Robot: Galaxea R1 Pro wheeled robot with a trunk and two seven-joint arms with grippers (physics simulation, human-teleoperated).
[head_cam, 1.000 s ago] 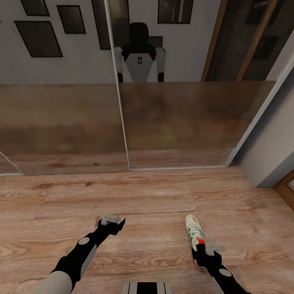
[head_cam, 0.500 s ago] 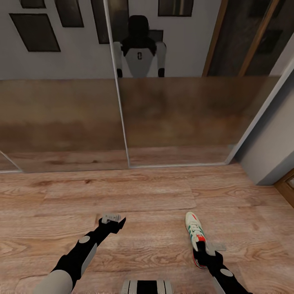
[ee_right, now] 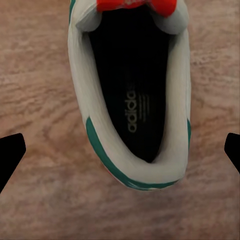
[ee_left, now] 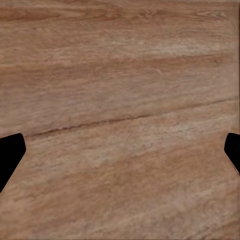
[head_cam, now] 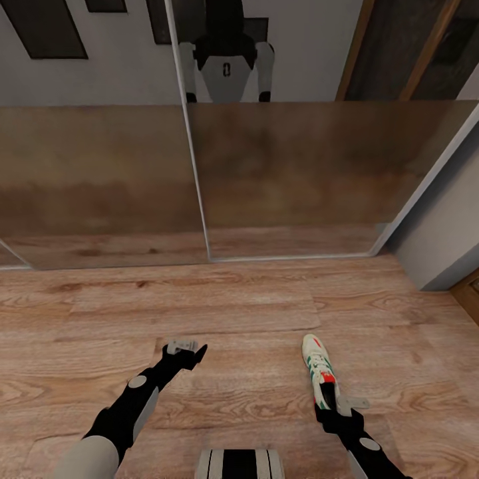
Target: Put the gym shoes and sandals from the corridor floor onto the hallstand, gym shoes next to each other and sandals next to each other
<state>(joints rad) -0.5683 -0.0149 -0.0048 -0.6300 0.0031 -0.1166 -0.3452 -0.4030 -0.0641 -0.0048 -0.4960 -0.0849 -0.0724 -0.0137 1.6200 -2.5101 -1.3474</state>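
One gym shoe (head_cam: 317, 368), white with green stripes and red-orange accents, lies on the corridor floor (head_cam: 239, 299) at the lower right of the head view, toe pointing away. My right gripper (head_cam: 338, 407) hangs over its heel end. In the right wrist view the gym shoe (ee_right: 131, 90) shows its dark inside, and the right gripper (ee_right: 120, 155) is open with its fingers wide on either side. My left gripper (head_cam: 183, 348) is open over bare planks (ee_left: 120, 100) with nothing between its fingers. The sandals and the hallstand are out of view.
Mirrored sliding doors (head_cam: 199, 166) stand straight ahead and reflect the floor and my own body. A grey wall (head_cam: 442, 233) and a wooden door frame (head_cam: 469, 293) close off the right side. My base (head_cam: 239, 464) shows at the bottom edge.
The whole picture has slid upward, so the head camera has tilted down. My right gripper now covers more of the gym shoe's heel end. The left arm has barely moved.
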